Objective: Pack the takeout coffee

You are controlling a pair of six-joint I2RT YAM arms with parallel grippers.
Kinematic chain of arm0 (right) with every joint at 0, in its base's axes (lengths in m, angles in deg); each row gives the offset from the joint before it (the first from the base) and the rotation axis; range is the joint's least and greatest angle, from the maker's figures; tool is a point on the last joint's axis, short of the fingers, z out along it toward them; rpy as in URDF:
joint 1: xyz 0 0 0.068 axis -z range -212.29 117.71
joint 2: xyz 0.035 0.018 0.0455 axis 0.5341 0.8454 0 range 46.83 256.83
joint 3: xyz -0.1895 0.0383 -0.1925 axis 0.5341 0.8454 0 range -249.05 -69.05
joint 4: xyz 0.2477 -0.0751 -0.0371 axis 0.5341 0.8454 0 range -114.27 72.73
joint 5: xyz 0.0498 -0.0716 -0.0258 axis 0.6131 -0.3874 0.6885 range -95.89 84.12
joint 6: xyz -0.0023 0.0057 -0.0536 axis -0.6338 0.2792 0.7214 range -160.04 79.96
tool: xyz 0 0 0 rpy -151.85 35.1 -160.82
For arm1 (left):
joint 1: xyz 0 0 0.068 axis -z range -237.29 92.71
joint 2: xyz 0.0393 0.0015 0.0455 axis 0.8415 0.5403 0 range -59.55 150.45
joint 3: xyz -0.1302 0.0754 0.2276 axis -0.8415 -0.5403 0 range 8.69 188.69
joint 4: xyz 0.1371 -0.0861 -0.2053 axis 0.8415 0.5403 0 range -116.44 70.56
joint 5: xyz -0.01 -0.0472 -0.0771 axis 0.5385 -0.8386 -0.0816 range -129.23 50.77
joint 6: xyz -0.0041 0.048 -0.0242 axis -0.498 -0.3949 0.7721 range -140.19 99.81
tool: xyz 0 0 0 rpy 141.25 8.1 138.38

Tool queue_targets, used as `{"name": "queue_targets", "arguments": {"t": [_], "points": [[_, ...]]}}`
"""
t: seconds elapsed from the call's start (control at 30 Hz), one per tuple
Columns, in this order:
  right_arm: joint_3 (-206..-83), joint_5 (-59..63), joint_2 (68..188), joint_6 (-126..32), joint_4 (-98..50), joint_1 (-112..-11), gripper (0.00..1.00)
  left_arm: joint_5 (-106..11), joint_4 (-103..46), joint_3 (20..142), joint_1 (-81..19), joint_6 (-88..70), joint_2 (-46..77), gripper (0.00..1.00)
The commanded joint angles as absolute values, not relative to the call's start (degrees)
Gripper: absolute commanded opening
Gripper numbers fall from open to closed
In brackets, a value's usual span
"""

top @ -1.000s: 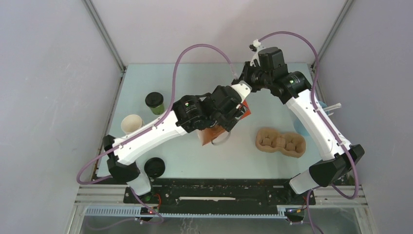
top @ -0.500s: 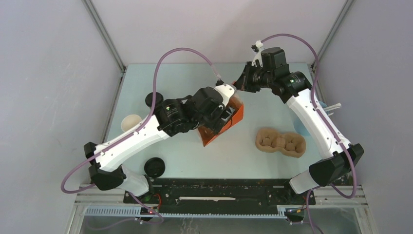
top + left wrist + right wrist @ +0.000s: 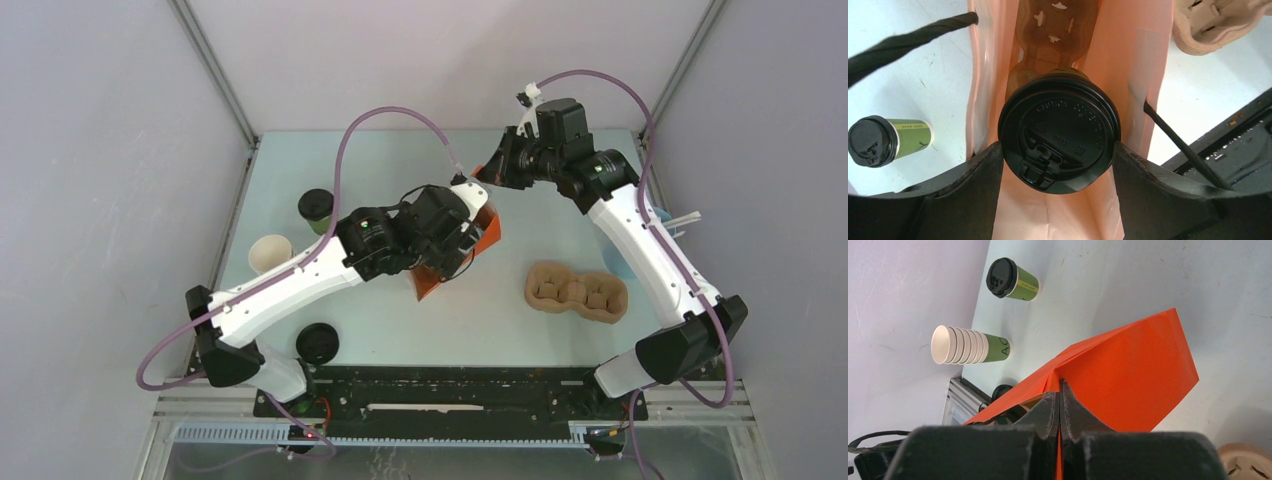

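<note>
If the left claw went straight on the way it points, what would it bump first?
Probably the brown cup tray lying inside the orange bag. The left gripper points into that bag, holding a lidded cup; depth is unclear.

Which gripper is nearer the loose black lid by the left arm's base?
Left. The left gripper holds a lidded cup in the orange bag mid-table, beyond the loose black lid. The right gripper pinches the bag's far edge, farther away.

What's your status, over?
Left gripper holds lidded cup inside orange bag. Right gripper shut on its rim. Second cup on table. No obstruction seen.
</note>
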State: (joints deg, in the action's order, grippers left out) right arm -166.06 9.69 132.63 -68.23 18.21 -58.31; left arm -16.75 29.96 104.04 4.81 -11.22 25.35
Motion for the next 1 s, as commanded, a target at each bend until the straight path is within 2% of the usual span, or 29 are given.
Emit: {"name": "queue_targets", "arguments": {"t": [0.0,0.23,0.37,0.47,0.77,0.97], "points": [[-165.03,10.53,130.04,-68.23,13.89,-58.64,0.0,-12.3,29.61,103.22,4.76,-11.84,26.26,0.45],[-163.02,14.64,129.61,-67.24,10.47,-58.61,0.0,-16.07,27.54,99.08,4.76,-13.49,24.97,0.47],[-163.07,17.64,130.29,-65.73,10.39,-58.18,0.0,-24.79,25.58,96.64,2.75,-14.08,22.77,0.47],[-162.54,18.87,130.06,-64.07,10.01,-57.95,0.0,-26.41,26.53,96.74,1.87,-13.26,23.29,0.47],[-157.74,20.95,128.09,-63.72,4.6,-57.46,0.0,-16.59,28.66,97.15,2.06,-13.25,25.12,0.45],[-160.81,22.49,131.58,-65.47,8.34,-55.02,0.0,-12.8,22.46,90.13,2.47,-13.66,18.88,0.44]]}}
